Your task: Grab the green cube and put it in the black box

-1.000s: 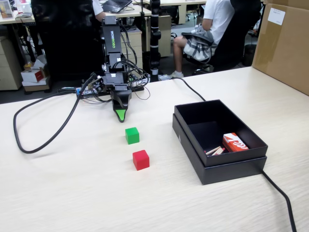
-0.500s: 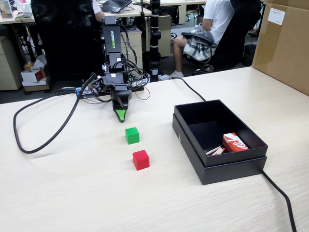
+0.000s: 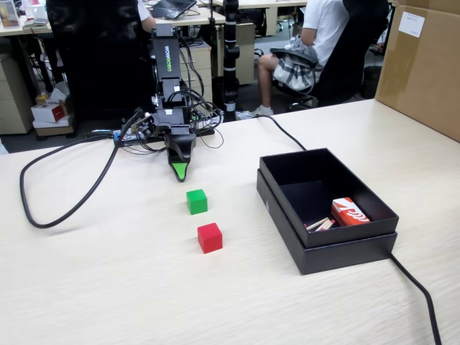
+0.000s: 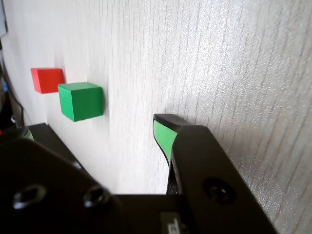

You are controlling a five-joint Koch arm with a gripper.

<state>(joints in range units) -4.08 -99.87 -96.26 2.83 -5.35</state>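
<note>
Fixed view: red cube (image 3: 210, 237) (near green cube (image 3: 197, 201)), possibly touching nothing.

Green cube (image 3: 197, 201) on desk (image 3: 108, 287) just before claw (image 3: 179, 175), apart; red cube (image 3: 210, 237) beyond it; black box (image 3: 327, 244) well to the right in the fixed view.

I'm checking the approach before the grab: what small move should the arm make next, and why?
Probably reach forward toward the green cube: the gripper hangs low just behind it, not touching. The cube sits free on the table, apart from the red cube.
</note>
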